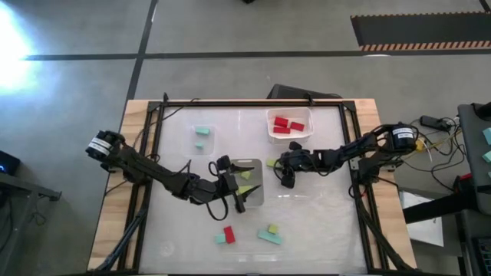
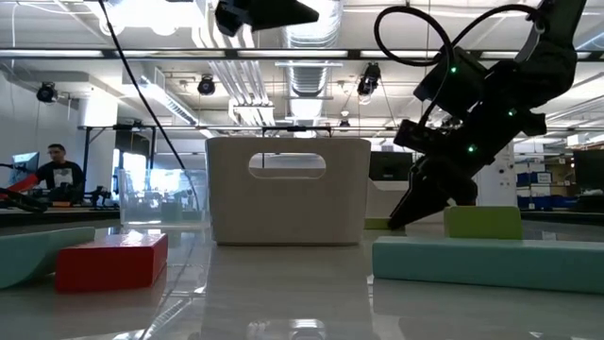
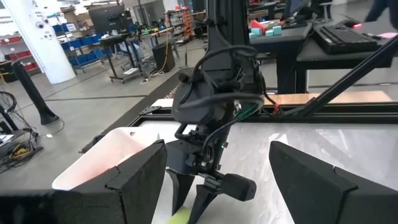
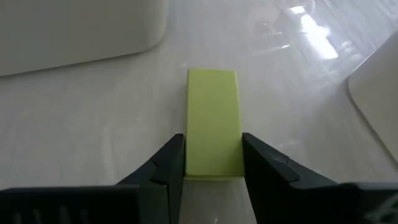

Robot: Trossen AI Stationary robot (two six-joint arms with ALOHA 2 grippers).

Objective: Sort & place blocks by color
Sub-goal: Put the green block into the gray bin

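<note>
Right pincer hides yellow-green block's near end.

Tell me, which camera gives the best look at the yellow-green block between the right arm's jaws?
The right wrist view: the yellow-green block fills the middle, flat on the table between the jaws. The high view shows only a small patch beside the right gripper. The left wrist view catches one corner; the low view leaves it unclear.

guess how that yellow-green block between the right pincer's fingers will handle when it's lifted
The yellow-green block looks stiff with flat, straight sides, so the right pincer should grip it squarely. Lying flat, it is unlikely to roll. The glossy table suggests it may slide if nudged.
</note>
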